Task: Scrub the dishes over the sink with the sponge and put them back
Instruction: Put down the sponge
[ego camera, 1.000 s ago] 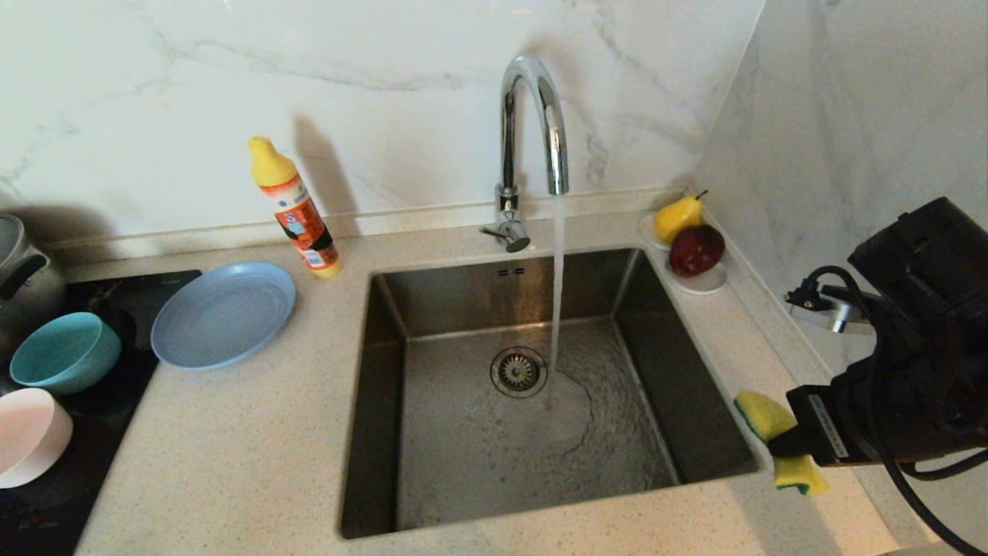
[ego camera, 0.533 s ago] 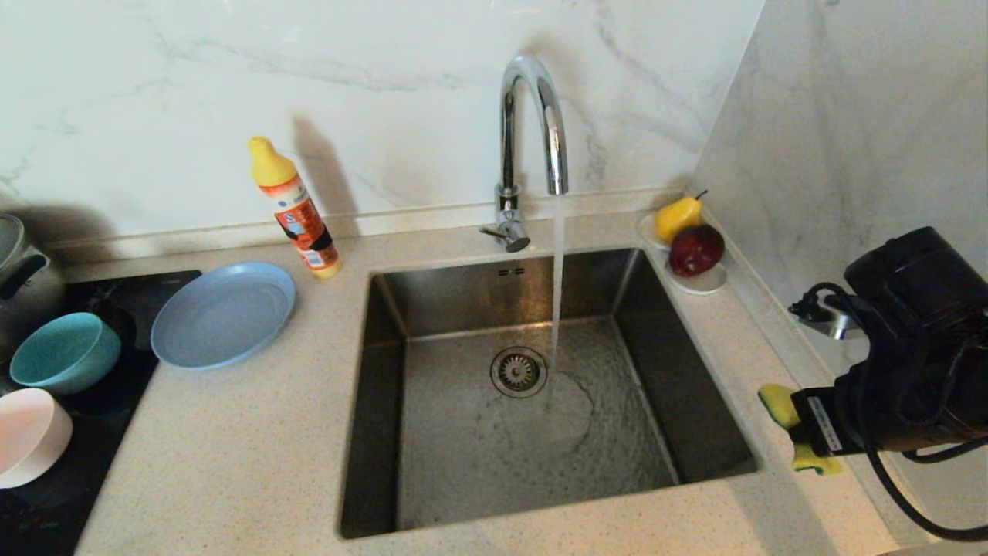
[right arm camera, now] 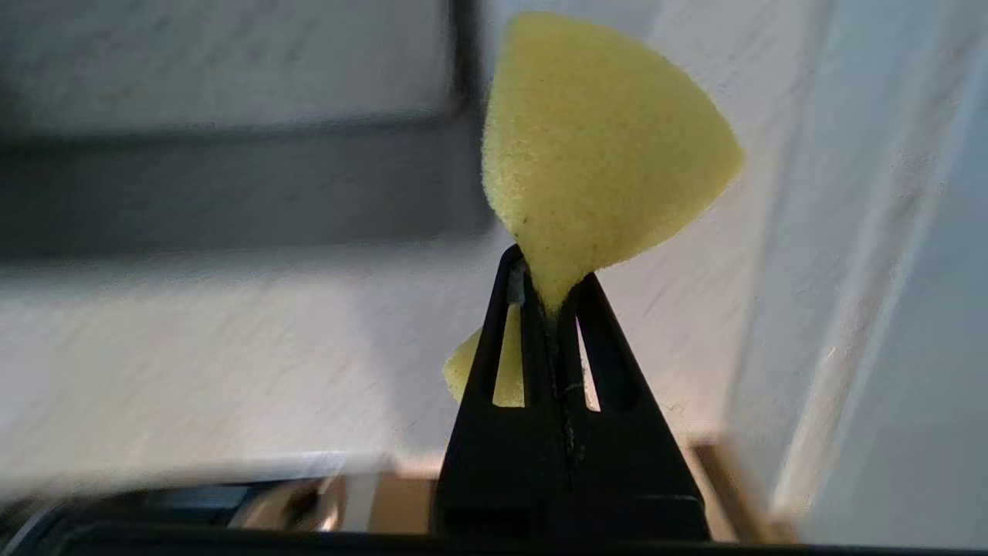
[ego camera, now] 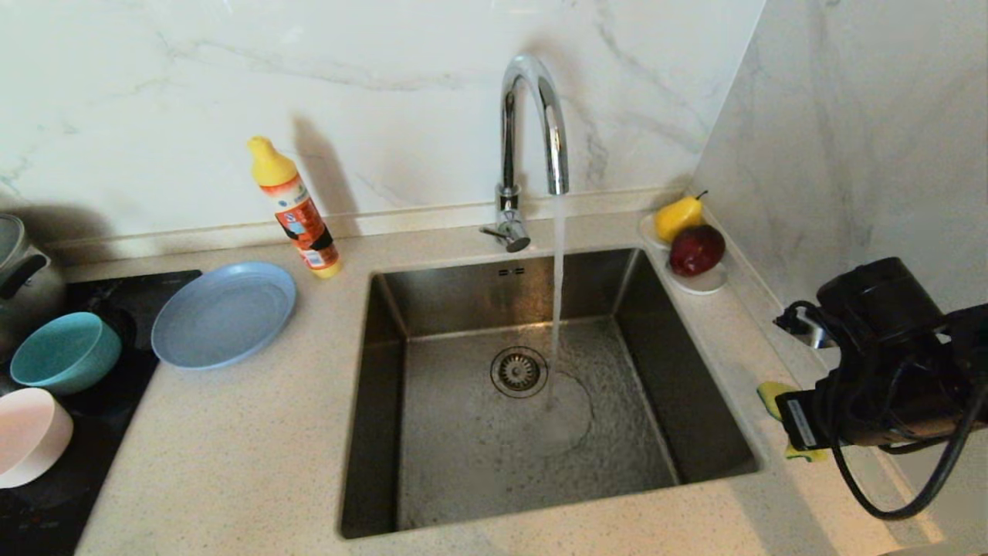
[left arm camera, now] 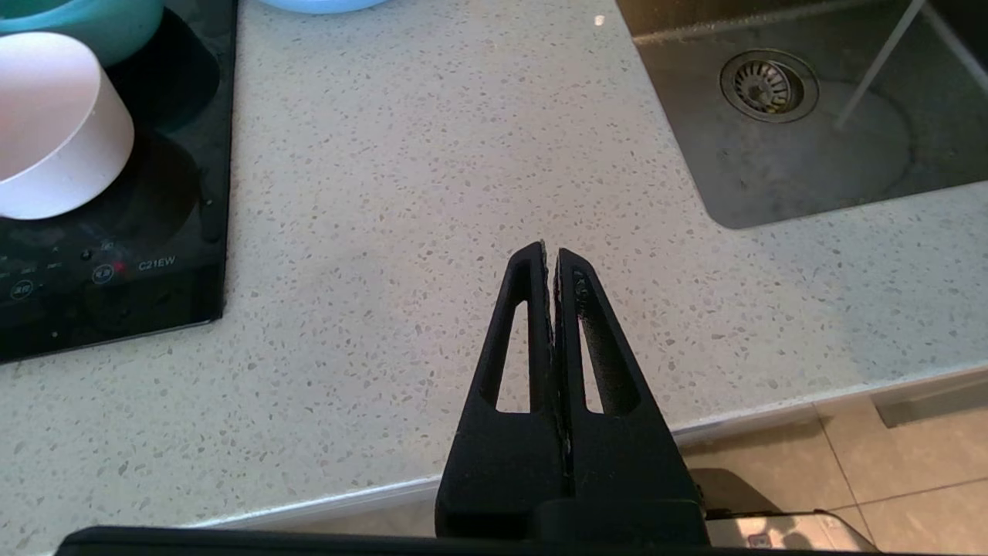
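We see the sponge (right arm camera: 602, 147) pinched at its waist in the right gripper (right arm camera: 552, 289), foam squeezed thin betw. the two fingers, yellow lobes bulging either side. In the head view the sponge (ego camera: 772, 395) is now mostly hidden behind the wrist, over the desk strip at the sink's right edge, close to the side wall. Over the last sec. it has drifted off from the sink (ego camera: 463, 448) toward the right edge of the desk and sits lower on the strip; before, more of the yellow-green body showed, nearer the basin rim. So the scrubber is backing off from the water, not going in.

Tap (ego camera: 532, 131) runs, stream hits the basin floor beside the drain strainer (ego camera: 518, 371). No dish is over the basin.

Dishes sit untouched on the left side of the desk: blue-grey plate (ego camera: 223, 313) near the detergent bottle (ego camera: 296, 208), teal bowl (ego camera: 65, 351) and pale pink dish (ego camera: 29, 436) on the black cooktop (ego camera: 116, 309).

Left gripper (left arm camera: 554, 266) hangs above the desk's front edge, fingers pressed together on nothing. We judge scrubbing can't start until it fetches a dish.
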